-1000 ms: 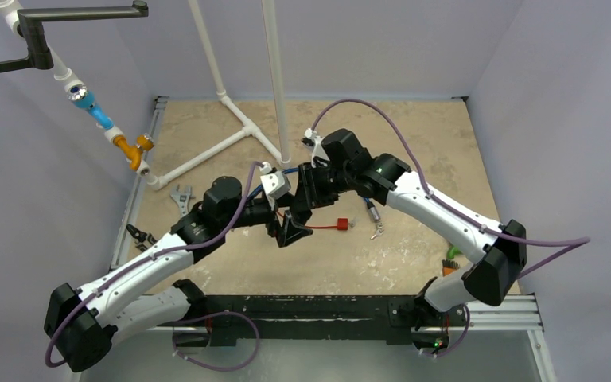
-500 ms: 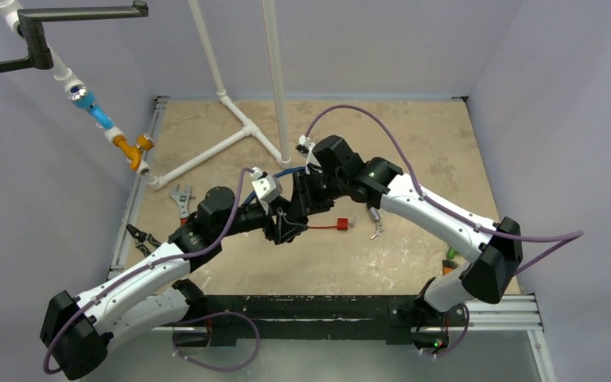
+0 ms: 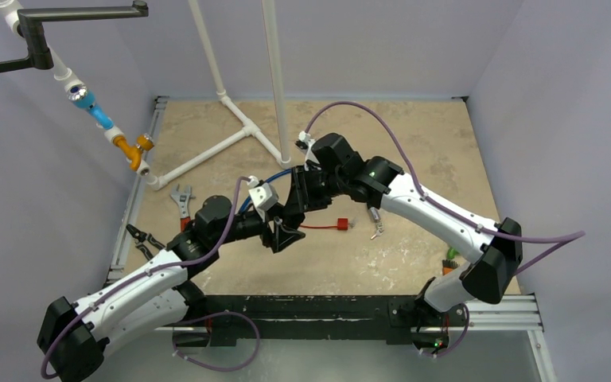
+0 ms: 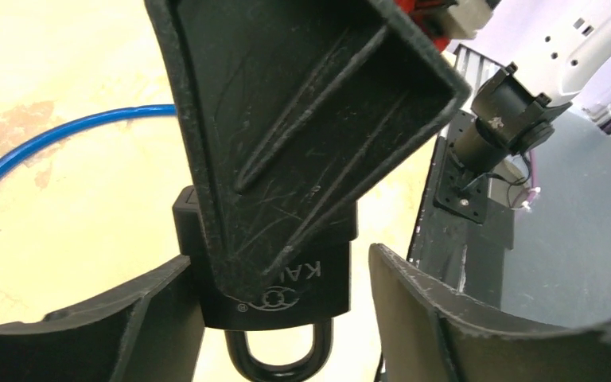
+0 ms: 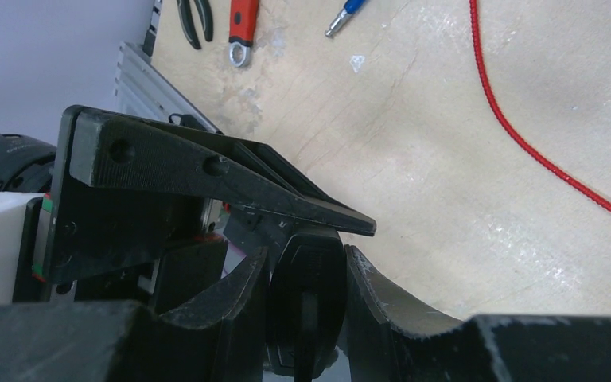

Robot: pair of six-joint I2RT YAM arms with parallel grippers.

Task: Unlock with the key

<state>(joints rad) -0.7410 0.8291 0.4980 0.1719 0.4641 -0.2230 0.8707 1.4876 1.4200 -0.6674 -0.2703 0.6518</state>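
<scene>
A black padlock [image 5: 306,302] is clamped between the fingers of my right gripper [image 5: 306,253], which is shut on its body above the table's middle. In the left wrist view the padlock [image 4: 310,286] hangs with its closed shackle [image 4: 278,362] toward the camera, half covered by a right finger [image 4: 302,103]. My left gripper [image 4: 278,263] is open around it: the left finger touches the body and the right finger [image 4: 414,302] stands apart. In the top view the two grippers [image 3: 280,235] [image 3: 296,207] meet. A red tag [image 3: 339,225] on a red cord [image 5: 525,143] lies on the table; I cannot make out the key.
A red-handled wrench [image 3: 181,199] and pliers [image 3: 139,235] lie at the left edge. A blue cable [image 4: 64,135] runs behind the grippers. The cable's metal lock end lies right of the tag. A white pipe frame [image 3: 239,131] stands at the back.
My left arm has drawn back to the left and toward the near edge, its gripper staying at the padlock. The right gripper has shifted slightly left and kept its grip.
</scene>
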